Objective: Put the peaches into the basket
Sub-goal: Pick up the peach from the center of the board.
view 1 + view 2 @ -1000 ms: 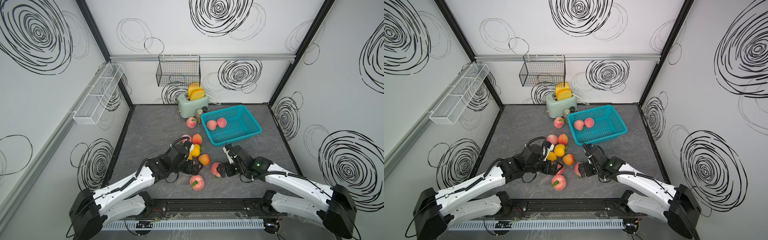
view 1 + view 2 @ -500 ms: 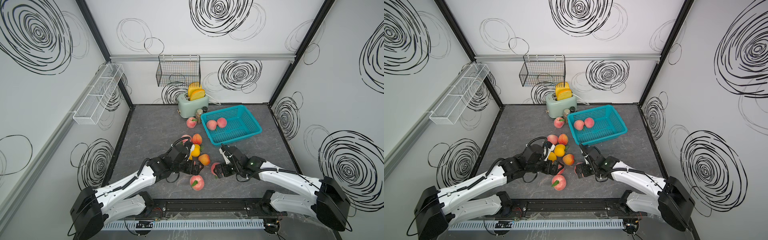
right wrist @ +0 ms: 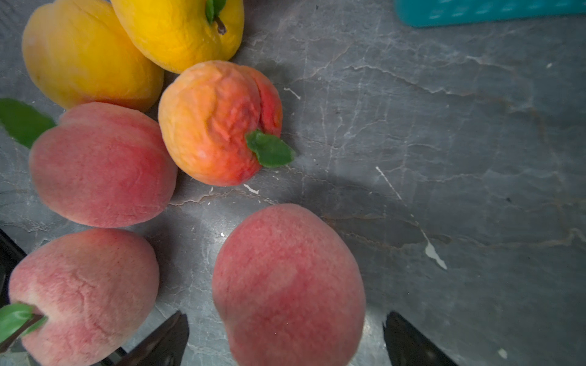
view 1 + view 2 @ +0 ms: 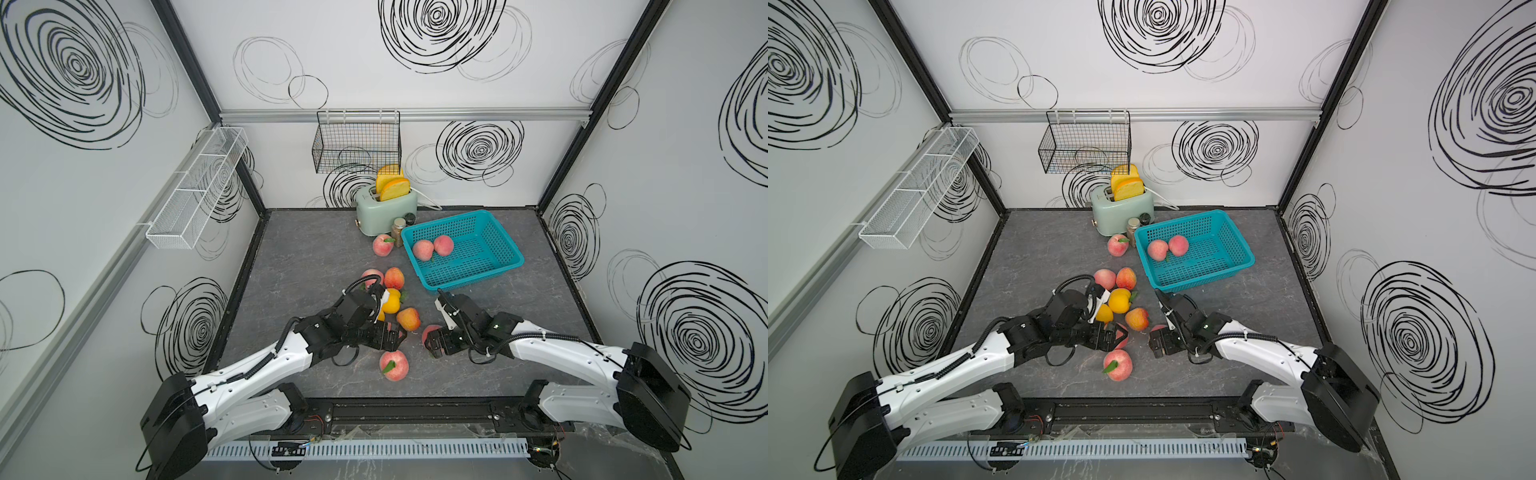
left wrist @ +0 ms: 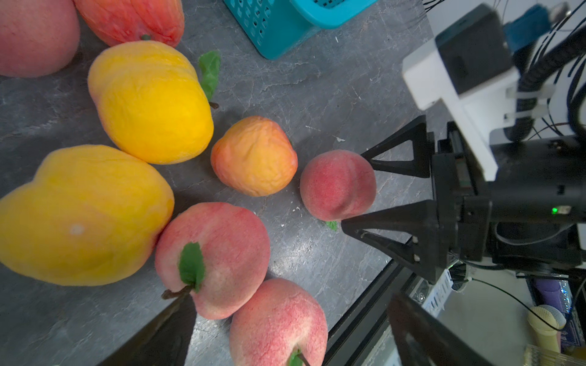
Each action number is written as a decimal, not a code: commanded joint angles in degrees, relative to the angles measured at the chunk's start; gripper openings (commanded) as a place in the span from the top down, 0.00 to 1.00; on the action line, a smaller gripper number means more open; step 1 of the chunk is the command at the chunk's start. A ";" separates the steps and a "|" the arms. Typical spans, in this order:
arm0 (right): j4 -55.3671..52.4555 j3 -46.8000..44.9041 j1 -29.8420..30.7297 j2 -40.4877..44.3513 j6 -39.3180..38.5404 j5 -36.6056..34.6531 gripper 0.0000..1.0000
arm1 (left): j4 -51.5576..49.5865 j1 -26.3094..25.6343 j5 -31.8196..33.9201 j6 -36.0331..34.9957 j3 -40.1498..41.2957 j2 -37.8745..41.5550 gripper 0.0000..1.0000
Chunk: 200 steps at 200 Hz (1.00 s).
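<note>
A pink peach (image 5: 337,185) lies on the desk (image 4: 316,266) between the wide-open jaws of the right tool (image 5: 353,190), not yet gripped: this looks like the pick step. Next the jaws should close gently, lift, and carry it toward 1 o'clock. The left tool (image 4: 395,337), also wide and empty, faces a leafed peach (image 5: 212,260). The basket (image 4: 473,275) holds two peaches (image 4: 423,250); the others lie on the desk at its 7 to 9 o'clock.

You see white swirl-marked walls (image 4: 374,83), grey marbled floor (image 4: 316,249), wire basket (image 4: 357,145) above the toaster (image 4: 386,210), mesh rack (image 4: 195,191) left of it
</note>
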<state>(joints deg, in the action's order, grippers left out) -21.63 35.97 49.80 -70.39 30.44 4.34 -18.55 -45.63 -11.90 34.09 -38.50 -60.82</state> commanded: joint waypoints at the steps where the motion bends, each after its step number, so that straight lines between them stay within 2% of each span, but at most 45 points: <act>1: 1.13 -0.77 -0.05 -0.84 0.15 0.04 0.00 | 2.28 0.54 -0.58 0.02 0.71 -0.52 0.02; 200: 6.06 -2.05 -2.51 -4.16 -1.58 2.93 0.05 | 4.44 3.07 -2.77 -1.04 1.59 -2.24 0.02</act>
<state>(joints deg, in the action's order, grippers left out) -16.97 33.93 47.66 -73.54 29.54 6.63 -16.73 -43.20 -13.98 33.65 -37.76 -62.48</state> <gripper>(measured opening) 0.954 0.983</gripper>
